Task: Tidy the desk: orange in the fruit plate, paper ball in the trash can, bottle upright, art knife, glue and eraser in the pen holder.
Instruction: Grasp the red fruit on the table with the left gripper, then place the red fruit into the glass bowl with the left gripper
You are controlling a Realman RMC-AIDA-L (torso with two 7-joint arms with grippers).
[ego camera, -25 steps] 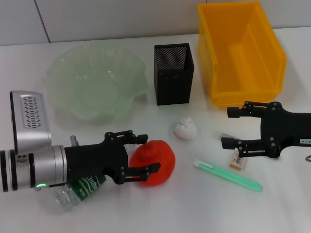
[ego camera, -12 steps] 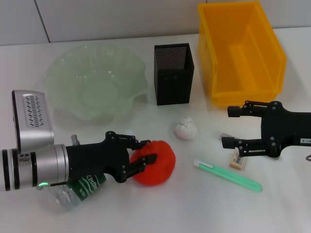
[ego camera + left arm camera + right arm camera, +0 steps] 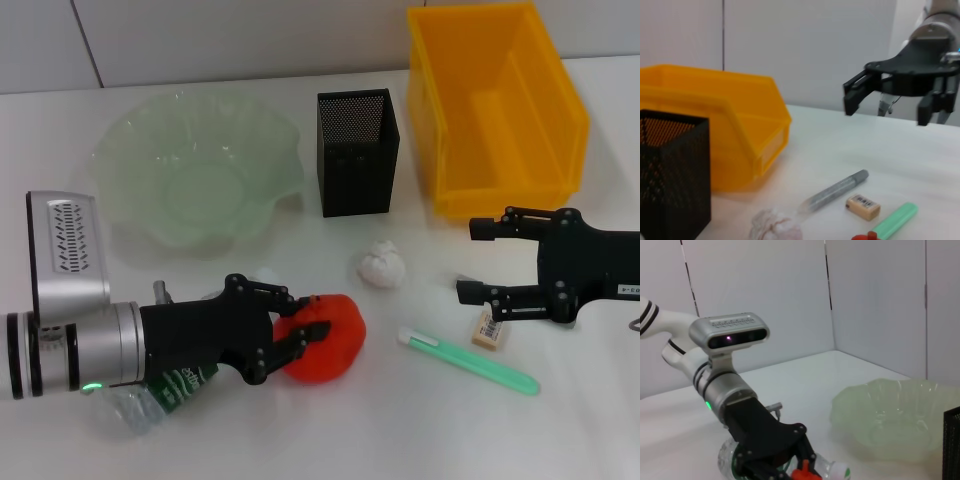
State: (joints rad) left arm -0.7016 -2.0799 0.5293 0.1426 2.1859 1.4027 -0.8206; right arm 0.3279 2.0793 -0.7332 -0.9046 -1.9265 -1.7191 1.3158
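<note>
Silver left arm [image 3: 75,350] — black jaws, green light.

The left gripper [image 3: 300,330] jaws have closed onto the orange [image 3: 330,340], nudging it right.

bottle [image 3: 165,385] label lettering unreadable, eraser [image 3: 862,206] print illegible

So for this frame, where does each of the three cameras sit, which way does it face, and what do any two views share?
Head: above, facing down at the table; shows both arms, left gripper on the orange.
Left wrist: low, facing the trash can, the eraser and the right gripper.
Right wrist: low, facing the left arm and the fruit plate.
Shared: head and left wrist both show the pen holder.
</note>
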